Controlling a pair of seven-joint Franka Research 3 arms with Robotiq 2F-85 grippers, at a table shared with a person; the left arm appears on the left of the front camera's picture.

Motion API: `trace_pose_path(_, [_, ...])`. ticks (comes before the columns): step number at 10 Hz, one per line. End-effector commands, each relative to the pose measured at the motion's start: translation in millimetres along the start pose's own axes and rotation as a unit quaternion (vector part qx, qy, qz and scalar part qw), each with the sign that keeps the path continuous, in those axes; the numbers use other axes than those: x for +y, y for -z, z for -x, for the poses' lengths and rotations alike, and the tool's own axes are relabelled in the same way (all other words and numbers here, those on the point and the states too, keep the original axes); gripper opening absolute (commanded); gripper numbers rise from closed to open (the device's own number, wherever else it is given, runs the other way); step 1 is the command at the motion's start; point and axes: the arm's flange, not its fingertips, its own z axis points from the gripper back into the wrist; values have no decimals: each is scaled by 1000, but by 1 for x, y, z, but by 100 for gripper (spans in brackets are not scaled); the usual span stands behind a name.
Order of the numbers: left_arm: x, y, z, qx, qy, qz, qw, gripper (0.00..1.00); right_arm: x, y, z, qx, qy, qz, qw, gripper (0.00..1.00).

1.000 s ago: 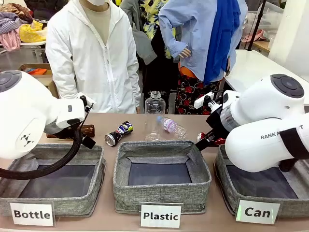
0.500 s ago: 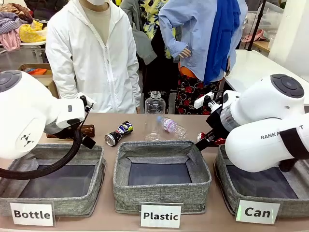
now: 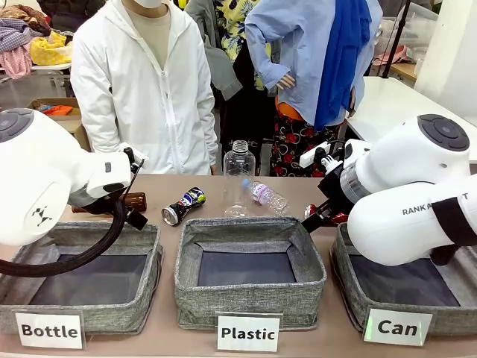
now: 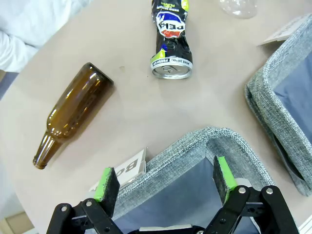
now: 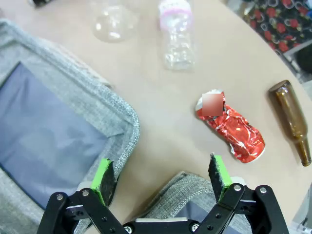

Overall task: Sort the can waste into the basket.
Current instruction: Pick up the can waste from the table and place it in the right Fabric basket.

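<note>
The crushed red can (image 5: 231,129) lies on the table just past the rim of the grey "Can" basket (image 5: 179,187), in front of my open right gripper (image 5: 161,178). From the front, this can (image 3: 311,210) peeks out behind the right gripper (image 3: 316,218), and the "Can" basket (image 3: 345,277) stands at the right. The black can (image 4: 170,44) with its blue, white and green label lies on its side beyond my open left gripper (image 4: 165,176), which hovers over the "Bottle" bin's corner. In the front view the black can (image 3: 183,206) is left of centre.
A brown bottle (image 4: 73,112) lies left of the black can, another brown bottle (image 5: 291,122) lies beside the red can. A clear bottle (image 3: 238,177) stands upright, a second one (image 3: 264,195) lies flat. The "Plastic" bin (image 3: 250,302) and the "Bottle" bin (image 3: 82,317) line the front. A person stands across the table.
</note>
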Motion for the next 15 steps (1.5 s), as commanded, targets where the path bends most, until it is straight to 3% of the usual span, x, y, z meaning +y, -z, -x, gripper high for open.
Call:
trace_pose_path(1, [0, 0, 0, 0, 0, 0, 1000, 100, 0, 0, 0, 0, 0, 0, 1000, 100])
trace_pose_path(5, [0, 0, 0, 0, 0, 0, 1000, 100, 0, 0, 0, 0, 0, 0, 1000, 100])
trace_pose_path(7, [-7, -45, -10, -56, 3, 46, 997, 100, 2, -40, -16, 8, -11, -25, 1000, 100])
trace_pose_path(8, [-12, -76, -15, -78, -28, 75, 994, 100, 2, -72, -25, -1, 25, -40, 999, 100])
trace_pose_path(10, [-31, -142, -25, -71, -105, 126, 984, 100, 3, -135, -35, -11, 127, -99, 987, 100])
trace_pose_path(12, [-9, -193, 8, -87, -94, 225, 966, 100, -10, -180, -20, -17, 179, -174, 968, 100])
trace_pose_path(13, [16, -209, 45, -115, -90, 288, 946, 100, -32, -204, 3, -45, 194, -211, 957, 100])
trace_pose_path(15, [67, -212, 114, -176, -169, 319, 916, 100, -87, -225, 54, -108, 271, -255, 922, 100])
